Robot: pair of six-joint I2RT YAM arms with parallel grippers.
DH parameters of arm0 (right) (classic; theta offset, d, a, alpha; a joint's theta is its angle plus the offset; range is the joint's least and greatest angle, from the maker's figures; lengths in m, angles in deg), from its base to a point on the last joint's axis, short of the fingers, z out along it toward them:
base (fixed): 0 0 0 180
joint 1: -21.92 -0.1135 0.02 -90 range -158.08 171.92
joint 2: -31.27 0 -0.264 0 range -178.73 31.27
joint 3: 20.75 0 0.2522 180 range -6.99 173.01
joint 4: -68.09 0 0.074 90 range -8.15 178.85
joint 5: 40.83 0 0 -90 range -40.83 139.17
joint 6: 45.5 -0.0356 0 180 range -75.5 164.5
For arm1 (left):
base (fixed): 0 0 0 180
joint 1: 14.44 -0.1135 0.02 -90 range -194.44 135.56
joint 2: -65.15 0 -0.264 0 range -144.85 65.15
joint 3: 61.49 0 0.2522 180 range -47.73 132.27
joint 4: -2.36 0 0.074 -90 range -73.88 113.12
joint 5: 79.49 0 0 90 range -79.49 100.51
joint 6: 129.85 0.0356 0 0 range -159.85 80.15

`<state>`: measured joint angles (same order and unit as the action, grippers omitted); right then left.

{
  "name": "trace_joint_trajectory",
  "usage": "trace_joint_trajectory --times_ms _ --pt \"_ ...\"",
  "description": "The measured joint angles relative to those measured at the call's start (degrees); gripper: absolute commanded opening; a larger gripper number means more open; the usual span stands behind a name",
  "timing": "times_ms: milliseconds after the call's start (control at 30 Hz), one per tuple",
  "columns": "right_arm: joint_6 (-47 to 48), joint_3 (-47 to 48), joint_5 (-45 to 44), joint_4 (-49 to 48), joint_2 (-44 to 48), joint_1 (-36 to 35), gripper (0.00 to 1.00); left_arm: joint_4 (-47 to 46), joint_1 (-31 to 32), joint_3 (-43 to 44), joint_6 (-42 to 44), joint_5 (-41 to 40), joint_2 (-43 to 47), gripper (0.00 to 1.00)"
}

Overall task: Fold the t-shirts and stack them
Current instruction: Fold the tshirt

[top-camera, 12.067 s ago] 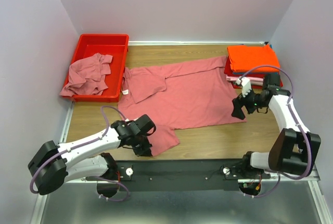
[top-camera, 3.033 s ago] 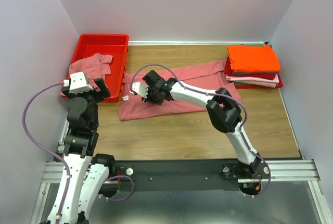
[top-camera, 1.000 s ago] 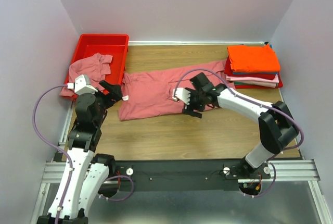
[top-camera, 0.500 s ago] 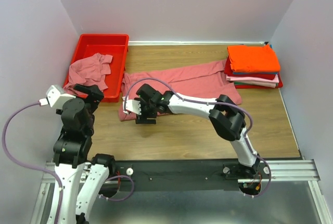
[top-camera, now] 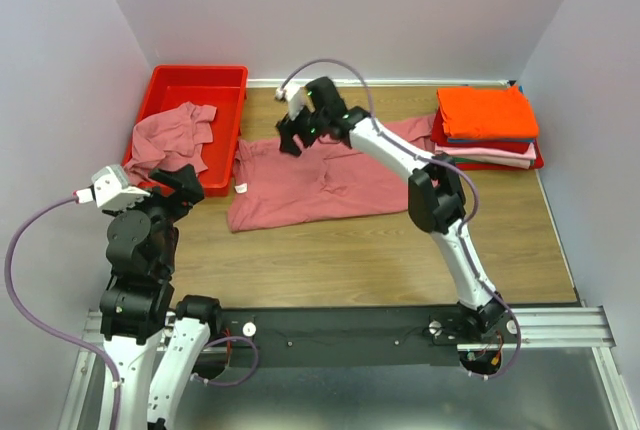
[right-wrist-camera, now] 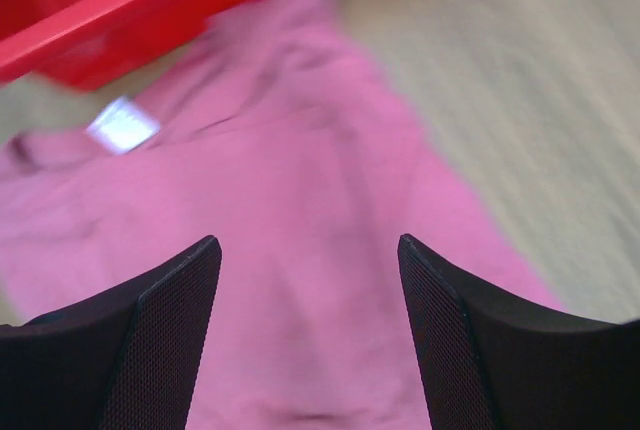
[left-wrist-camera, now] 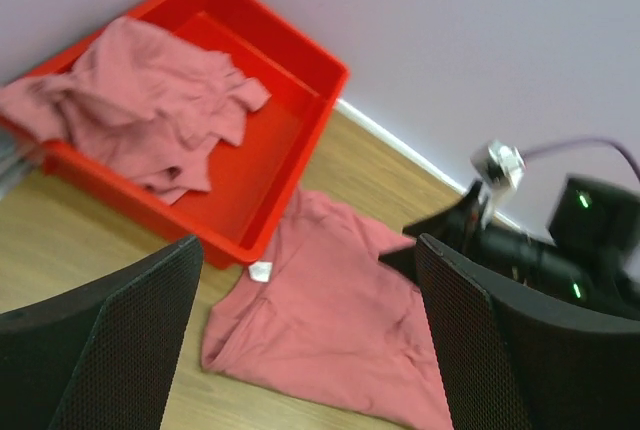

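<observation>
- Wooden desk (top-camera: 350,250) between pale walls, with a red bin (top-camera: 200,95) at upper left and a folded stack (top-camera: 485,115) at upper right
- Mid-frame lies a rose-pink t-shirt (top-camera: 330,175), wrinkled and part-folded into a long band, its white neck tag (top-camera: 241,187) just beside the bin — likely laid out for the next fold
- Over its upper edge the right jaws hover spread, gripping nothing
- At lower left the left jaws gape empty — probably kept clear
- Another pink shirt (top-camera: 170,140) sits crumpled in the bin

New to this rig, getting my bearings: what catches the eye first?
A large dusty rose-pink cotton t-shirt lies partly folded at centre, the right gripper hanging open over its far edge. A red plastic bin at back left holds a crumpled pink shirt; a bright orange folded shirt tops the stack at back right.
</observation>
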<state>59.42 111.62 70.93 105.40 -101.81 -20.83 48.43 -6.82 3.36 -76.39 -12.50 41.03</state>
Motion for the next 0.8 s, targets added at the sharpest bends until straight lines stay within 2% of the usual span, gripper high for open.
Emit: trace_joint_trajectory --times_ms 67,200,367,600,700,800 --pt "-4.83 6.36 2.36 -1.05 -4.83 5.07 0.79 -2.58 0.00 -0.96 2.91 3.54 1.44 0.94" --pt "-10.56 12.44 4.76 -1.05 -11.19 10.38 0.80 -6.36 0.00 -1.90 6.19 7.61 0.98 0.94" --pt "-16.39 16.92 7.50 -0.57 -16.81 12.00 0.81 -9.05 0.00 -3.67 7.78 9.90 -0.59 0.94" --pt "-20.02 20.15 10.97 -0.42 -21.20 12.72 0.79 -11.41 0.00 -4.74 8.22 11.10 -2.82 0.94" --pt "-20.94 20.79 12.33 -1.01 -22.29 12.76 0.77 -12.07 0.00 -4.94 8.22 11.19 -2.99 0.94" --pt "-21.31 20.79 12.87 -1.14 -22.51 12.87 0.64 -12.63 0.00 -5.11 8.20 11.28 -3.13 0.94"
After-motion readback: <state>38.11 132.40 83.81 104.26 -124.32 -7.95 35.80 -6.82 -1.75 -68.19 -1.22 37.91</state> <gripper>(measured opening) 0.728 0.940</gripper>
